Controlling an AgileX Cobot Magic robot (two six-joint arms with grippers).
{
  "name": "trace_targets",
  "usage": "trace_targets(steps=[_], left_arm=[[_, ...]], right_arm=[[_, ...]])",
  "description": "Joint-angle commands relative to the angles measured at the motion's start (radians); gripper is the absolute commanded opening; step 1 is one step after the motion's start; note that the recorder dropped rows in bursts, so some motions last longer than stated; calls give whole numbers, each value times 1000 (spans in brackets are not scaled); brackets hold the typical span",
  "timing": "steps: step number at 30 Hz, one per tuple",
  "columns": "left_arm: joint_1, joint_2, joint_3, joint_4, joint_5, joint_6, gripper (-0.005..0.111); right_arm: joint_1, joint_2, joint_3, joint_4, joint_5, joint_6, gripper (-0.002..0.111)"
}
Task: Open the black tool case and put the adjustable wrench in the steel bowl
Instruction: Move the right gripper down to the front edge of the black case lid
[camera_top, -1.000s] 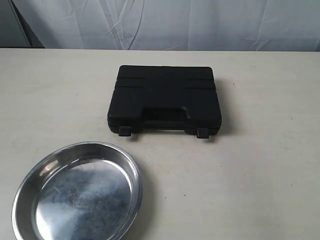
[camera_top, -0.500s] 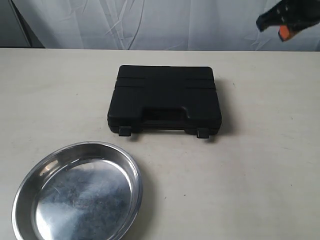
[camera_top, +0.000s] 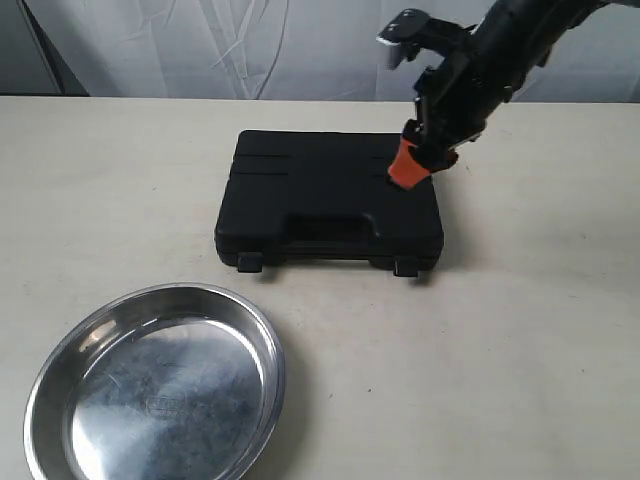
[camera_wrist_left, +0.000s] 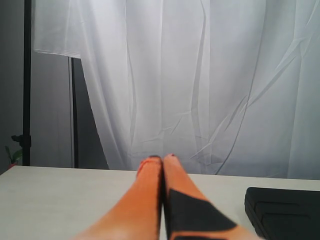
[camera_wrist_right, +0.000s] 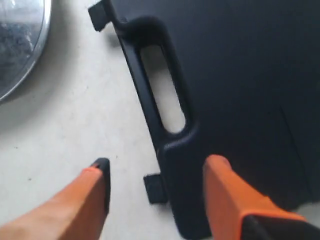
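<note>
Both vis.: right claw (camera_wrist_right: 157, 167) gapes over black tool case (camera_top: 330, 190), left claw (camera_wrist_left: 161, 160) pinched tight.

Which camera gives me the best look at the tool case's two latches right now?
The exterior view: the whole black tool case lies closed, both latches facing the camera. The right wrist view shows them close but blurred; the left wrist view catches only a case corner.

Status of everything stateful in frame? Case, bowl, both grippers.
black tool case: lid shut, lying flat.
steel bowl: upright, empty.
right gripper: open, empty, above the case.
left gripper: shut, empty.
</note>
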Motion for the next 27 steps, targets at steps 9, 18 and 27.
trace_targets(steps=[9,18,27], left_arm=[[-3,5,-4,4,-5,-1,0],[-3,5,-4,4,-5,-1,0],[-3,5,-4,4,-5,-1,0]], right_arm=[[324,99,-8,-272,-221,-44,54],[331,175,-8,-359,-228,11,54],[331,232,-8,-360,-311,11,54]])
